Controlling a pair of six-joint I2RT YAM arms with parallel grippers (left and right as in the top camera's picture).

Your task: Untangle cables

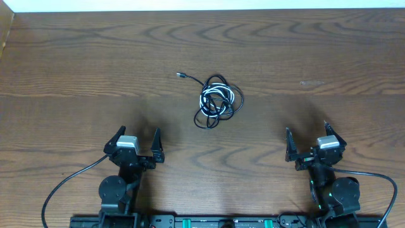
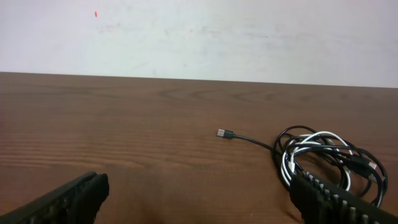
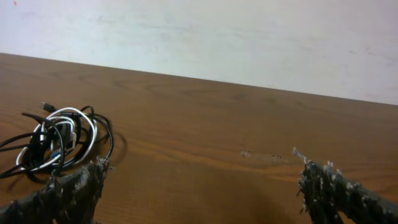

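Basically nothing done yet: the cables sit in one tangled wad mid-frame on the bench, untouched, with the left fingers and right fingers spread wide, empty, near the bottom edge.

A dark brown wood-grain worktop runs back to a plain white wall that carries a tiny red speck, and a faint pale scuff marks the surface toward the right side.

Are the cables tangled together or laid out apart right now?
Tangled: the cables overlap in one coiled clump, white loops among black, one plug end trailing out.
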